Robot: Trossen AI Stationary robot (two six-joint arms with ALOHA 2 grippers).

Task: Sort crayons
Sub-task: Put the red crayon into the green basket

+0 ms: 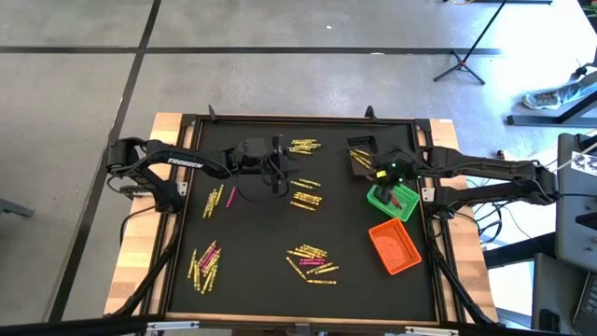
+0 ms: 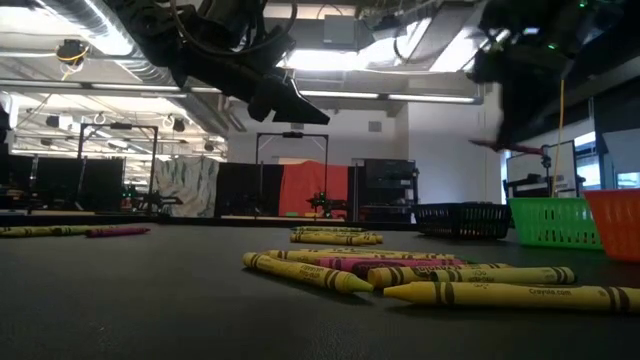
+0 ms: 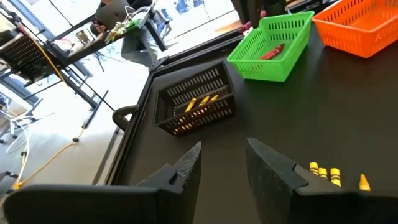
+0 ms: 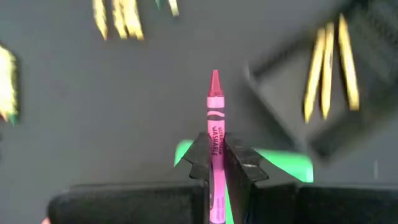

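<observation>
Yellow and pink crayons lie in loose groups on the black mat (image 1: 252,233): one group at the far middle (image 1: 305,146), one at the centre (image 1: 306,198), one at the left (image 1: 213,199) and two near the front (image 1: 205,266) (image 1: 312,261). My left gripper (image 3: 224,162) (image 1: 280,166) hangs open above the mat's far middle, with nothing between its fingers. My right gripper (image 4: 214,155) (image 1: 381,175) is shut on a pink crayon (image 4: 214,106), above where the black bin (image 1: 362,157) meets the green bin (image 1: 392,201). My right gripper pinches the pink crayon's wrapped shaft (image 4: 214,134) between its two fingers. The crayon lies across the fingers. Its pointed tip (image 4: 214,78) sticks out to one side of the fingertips and its back end points the other way. The fingers slant downward, and the crayon is lifted clear.
The black bin (image 3: 196,106) holds yellow crayons, and the green bin (image 3: 273,37) holds a red one. The orange bin (image 1: 395,247) stands nearer the front, by the mat's right edge. A raised frame (image 1: 424,149) borders the mat. Yellow crayons (image 3: 329,174) lie close beside my left gripper's fingers.
</observation>
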